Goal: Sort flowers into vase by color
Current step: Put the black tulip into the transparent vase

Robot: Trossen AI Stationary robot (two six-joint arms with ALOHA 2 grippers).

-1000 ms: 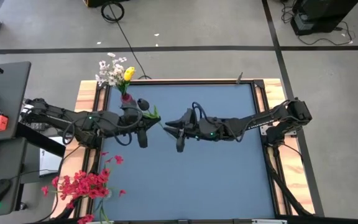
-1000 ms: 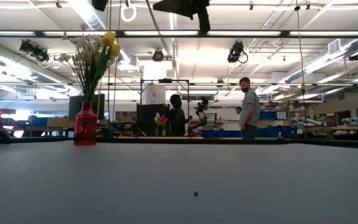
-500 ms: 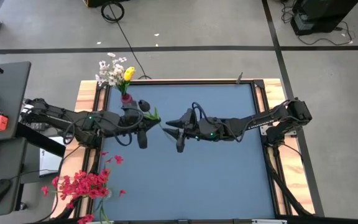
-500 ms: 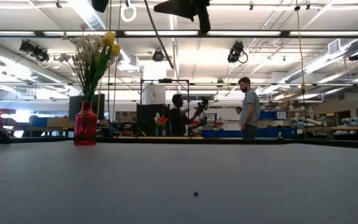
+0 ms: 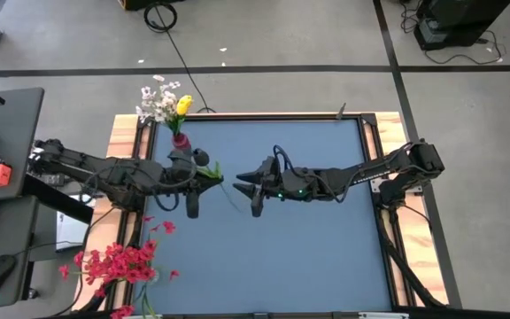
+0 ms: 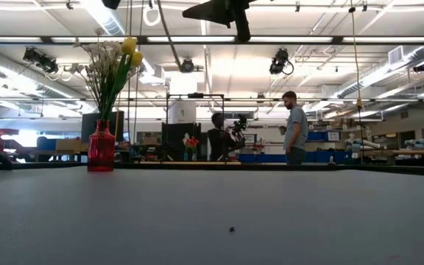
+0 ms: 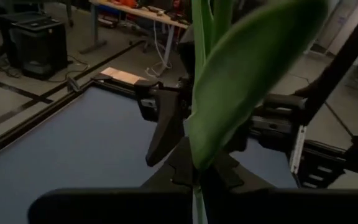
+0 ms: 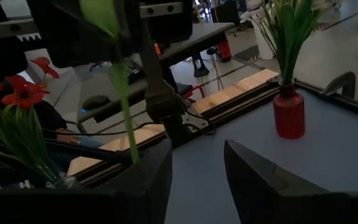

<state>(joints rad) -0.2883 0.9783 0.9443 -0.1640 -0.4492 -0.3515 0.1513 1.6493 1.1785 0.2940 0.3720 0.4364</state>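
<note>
1. The left gripper (image 5: 204, 173) hangs above the blue table (image 5: 326, 257), just in front of the red vase (image 5: 180, 140), with its fingers clamped on a thin green flower stem (image 5: 228, 189). In the left wrist view the stem (image 7: 196, 205) rises from between the closed fingers with a broad leaf (image 7: 247, 81) across the lens, so the grip looks low on the stem, which probably leaves length free to thread into the vase.
2. The right gripper (image 5: 248, 184) faces it from the middle of the table. Its fingers stand apart and hold nothing; the right wrist view shows the stem (image 8: 126, 124) beside them, not between them. I judge it has let go so that 1 arm carries the flower alone.
3. The vase stands at the far left corner of the table, already holding white blossoms (image 5: 156, 102) and a yellow tulip (image 5: 183, 105). Red flowers (image 5: 122, 263) lie bunched at the near left edge, well apart from it, seemingly kept as a separate colour group.
4. The held flower's blossom cannot be made out in any view, so its colour is uncertain. The low view shows the vase (image 6: 101, 147) and its stems, but both grippers are cut off above. 2 people stand far off in the room behind.
</note>
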